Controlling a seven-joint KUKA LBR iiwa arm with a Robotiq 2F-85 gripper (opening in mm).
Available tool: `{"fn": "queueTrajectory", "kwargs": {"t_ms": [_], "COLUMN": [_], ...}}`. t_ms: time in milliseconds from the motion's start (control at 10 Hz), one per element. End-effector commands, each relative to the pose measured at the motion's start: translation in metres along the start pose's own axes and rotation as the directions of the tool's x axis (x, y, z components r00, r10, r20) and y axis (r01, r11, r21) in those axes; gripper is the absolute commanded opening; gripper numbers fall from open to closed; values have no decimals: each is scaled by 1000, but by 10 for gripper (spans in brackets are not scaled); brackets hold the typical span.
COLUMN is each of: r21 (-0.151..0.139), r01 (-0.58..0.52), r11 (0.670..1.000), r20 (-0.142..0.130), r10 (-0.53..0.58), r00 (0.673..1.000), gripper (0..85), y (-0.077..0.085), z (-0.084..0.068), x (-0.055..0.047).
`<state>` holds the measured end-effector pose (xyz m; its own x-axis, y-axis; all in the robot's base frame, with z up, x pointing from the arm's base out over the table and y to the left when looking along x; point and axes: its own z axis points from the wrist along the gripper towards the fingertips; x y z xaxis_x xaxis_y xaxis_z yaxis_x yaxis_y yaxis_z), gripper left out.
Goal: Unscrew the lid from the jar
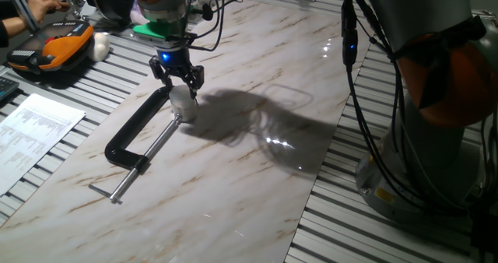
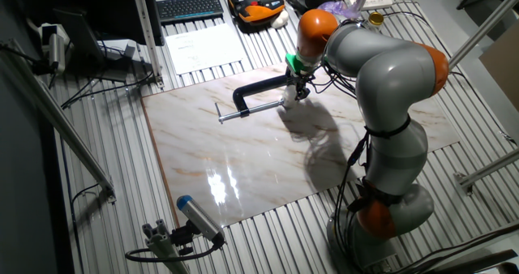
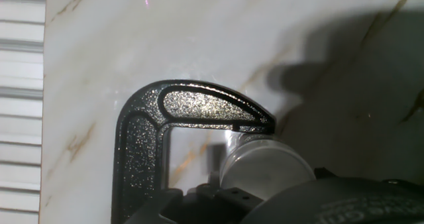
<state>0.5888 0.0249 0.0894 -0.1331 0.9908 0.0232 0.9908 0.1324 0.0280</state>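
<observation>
One fixed view: gripper (image 1: 180, 85) fingers straddling the lid (image 1: 181, 96) directly beneath; whether they pinch it, cannot tell. Jar (image 1: 184, 108) below, held in the black C-clamp (image 1: 140, 135).
Other fixed view: too small to add.
Hand view: lid (image 3: 265, 171) just ahead, touching clamp jaw. Judged light, slick, rigid; grasp rim sides.

Setting: robotics lab bench. Marble-patterned board (image 2: 268, 152) laid over a slatted aluminium table (image 2: 122, 185). Large grey-and-orange arm (image 2: 389, 87) mounted at the table edge, cables hanging down it. Keyboard (image 2: 190, 6), printed sheet (image 2: 207, 47) and orange-black case (image 1: 54, 49) at the far end (a person's hand (image 1: 43, 2) works there).
</observation>
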Motion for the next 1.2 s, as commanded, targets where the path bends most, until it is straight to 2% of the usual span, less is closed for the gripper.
{"fn": "queueTrajectory", "kwargs": {"t_ms": [0, 1100], "r21": [0, 9], "r01": [13, 235], "r11": [1000, 972], "r20": [0, 2], "r10": [-13, -235], "r00": [1000, 972], "gripper": [510, 510], "y": [0, 0], "z": [0, 0], "x": [0, 0]}}
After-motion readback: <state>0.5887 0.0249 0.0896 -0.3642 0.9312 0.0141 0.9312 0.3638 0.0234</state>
